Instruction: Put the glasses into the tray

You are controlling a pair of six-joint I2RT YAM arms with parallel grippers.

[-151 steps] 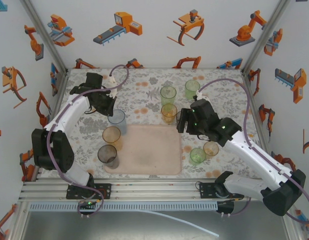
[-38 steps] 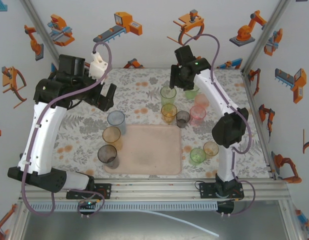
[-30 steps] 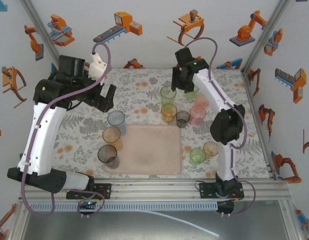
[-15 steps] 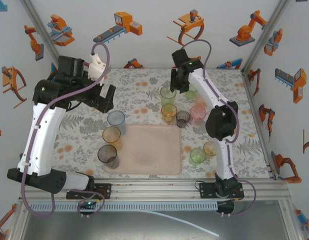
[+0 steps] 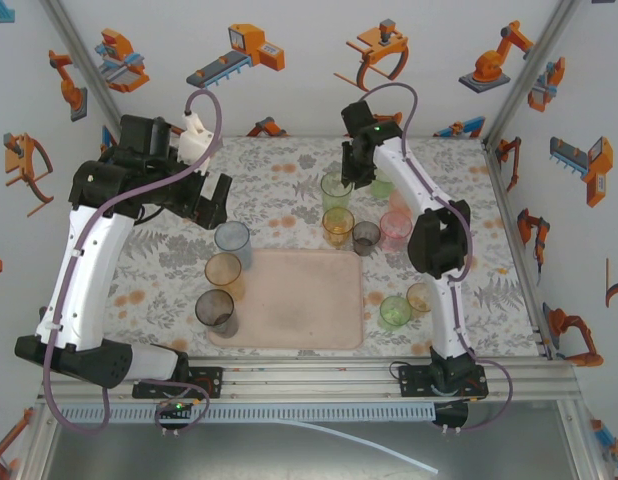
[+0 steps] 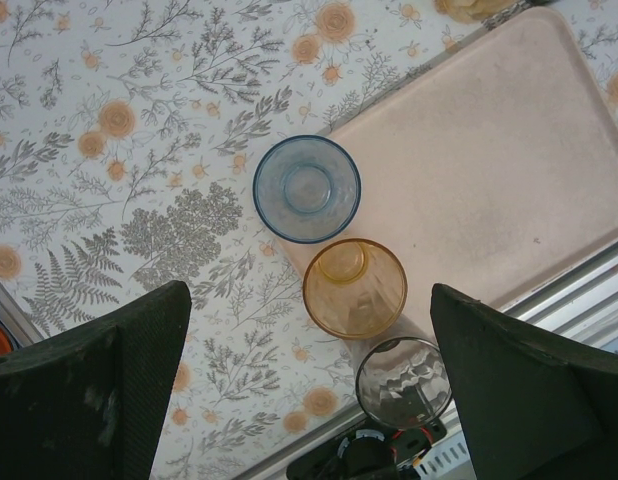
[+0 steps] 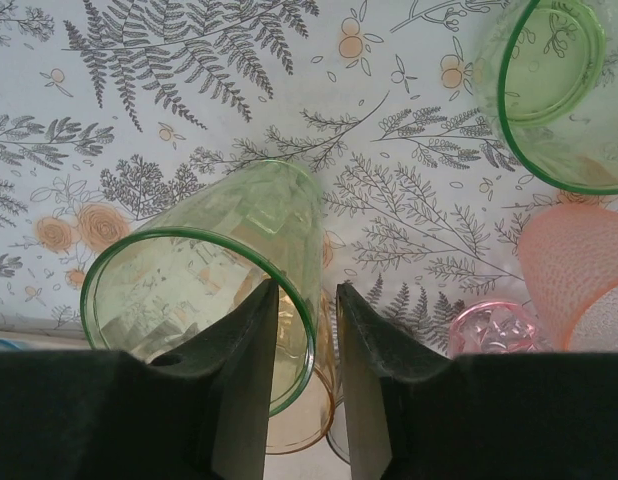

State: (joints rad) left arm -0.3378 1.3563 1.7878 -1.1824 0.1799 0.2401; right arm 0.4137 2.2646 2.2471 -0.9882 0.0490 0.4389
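The glasses (image 5: 338,226) stand on the flowery table (image 5: 279,175), all around the tray (image 5: 299,300). The middle of the tray is bare. Three glasses stand at its left edge, and I cannot tell if they sit on its rim or just beside it.

The right gripper (image 7: 304,290) is at a green glass (image 7: 199,290) near the back of the table. One finger is inside the glass and one is outside, with the thin wall between them. The fingers are close together, but I cannot tell if they are squeezing the wall yet.

What could go wrong? The gripper has only one side of the glass, so the glass could tip or swing when it goes up. The plastic looks smooth, so it might slip out and fall. An orange glass (image 5: 338,226) and another green glass (image 7: 549,90) stand near, and a bump could knock them over.

The right arm is stretched a long way over the table, with its wrist bent down over the green glass. The left arm is lifted high with a bent elbow. The left gripper (image 5: 214,198) hangs over the left side of the table with its fingers spread wide, and it holds nothing
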